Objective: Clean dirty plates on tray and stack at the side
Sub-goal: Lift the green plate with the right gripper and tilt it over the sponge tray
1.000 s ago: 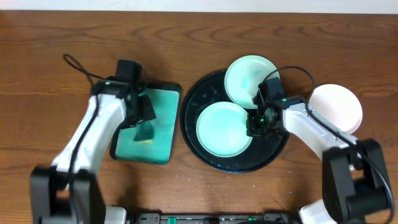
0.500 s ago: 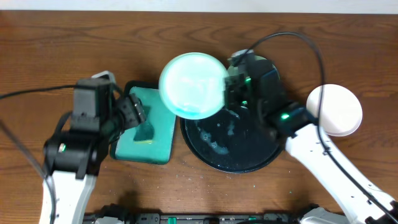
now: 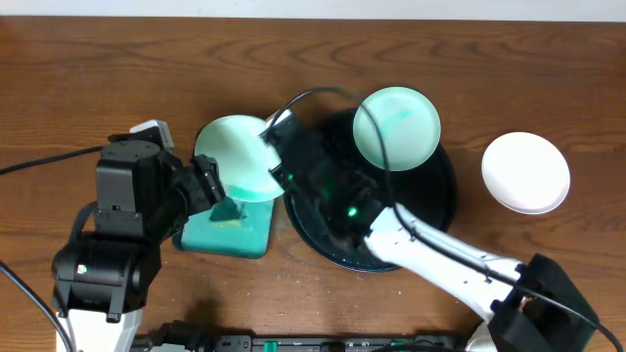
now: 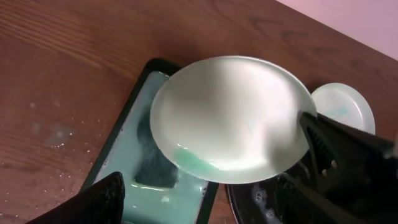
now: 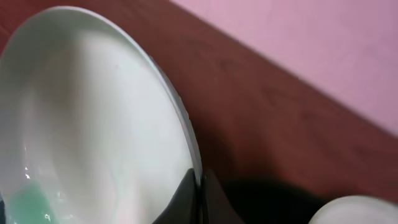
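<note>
right claw pinching mint plate by rim, tilted above green rectangular tray | left claw spread, just beside | second mint plate on black tray | white plate on tabletop

I see the tray in the middle of the bench. The back plate sits in it, at the far right part. The side plate lies on the bench to the right of the tray, apart from it. The tub lies just left of the tray. My right hand holds the third plate by its rim, up over the tub. My left hand is at that plate's left side.
</note>
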Controlling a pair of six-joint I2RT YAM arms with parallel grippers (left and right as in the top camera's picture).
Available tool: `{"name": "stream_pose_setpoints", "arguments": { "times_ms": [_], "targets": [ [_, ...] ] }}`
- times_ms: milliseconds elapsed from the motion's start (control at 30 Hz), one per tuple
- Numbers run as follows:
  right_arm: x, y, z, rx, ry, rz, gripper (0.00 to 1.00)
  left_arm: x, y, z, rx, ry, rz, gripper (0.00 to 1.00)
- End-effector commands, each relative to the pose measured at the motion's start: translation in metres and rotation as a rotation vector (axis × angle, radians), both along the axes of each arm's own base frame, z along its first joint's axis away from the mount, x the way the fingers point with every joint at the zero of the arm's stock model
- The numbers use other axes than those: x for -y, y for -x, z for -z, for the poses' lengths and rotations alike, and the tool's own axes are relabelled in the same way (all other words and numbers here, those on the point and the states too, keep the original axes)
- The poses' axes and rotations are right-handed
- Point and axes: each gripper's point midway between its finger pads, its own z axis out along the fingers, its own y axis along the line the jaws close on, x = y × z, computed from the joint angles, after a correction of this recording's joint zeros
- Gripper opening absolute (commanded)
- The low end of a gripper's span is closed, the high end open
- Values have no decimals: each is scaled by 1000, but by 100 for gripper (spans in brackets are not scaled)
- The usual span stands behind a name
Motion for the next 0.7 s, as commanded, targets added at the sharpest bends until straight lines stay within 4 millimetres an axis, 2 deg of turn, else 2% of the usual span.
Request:
{"name": "stream_pose_setpoints", "arguments": {
  "times_ms": [0,167,667],
  "targets": [
    [10,4,-36,186,129,87,1,0,-3,-7,13,-1,-1,78],
    [10,16,-59,316,203,168,1,0,-4,-5,3,-3,-1,78],
    [-2,33,-101,503,284,182,1,0,-7,0,-16,-5,-1,78]
  ]
}}
